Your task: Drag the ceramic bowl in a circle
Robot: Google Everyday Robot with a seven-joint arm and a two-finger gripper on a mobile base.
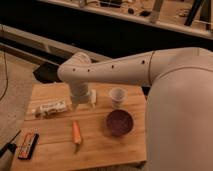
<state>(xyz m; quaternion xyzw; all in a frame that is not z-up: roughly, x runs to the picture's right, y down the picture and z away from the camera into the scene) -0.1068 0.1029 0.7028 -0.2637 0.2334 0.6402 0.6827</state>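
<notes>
On the right half of the wooden counter (55, 159), toward its near edge, sits the ceramic bowl (119, 122), upright and close to the white cup. The white cup (116, 95) stands just beyond it on the far side. The pincer (86, 103) hangs low over the counter's far middle, left of the cup and well apart from the bowl; it is partly open, and it grasps nothing that shows.

The step in hand looks like the approach. It would go best if the pincer travelled right and nearward, passing on the near side of the cup, then came down on the bowl's left rim. The circle should be kept tight, because the cup is close and the carrot (76, 134) lies to the left.
</notes>
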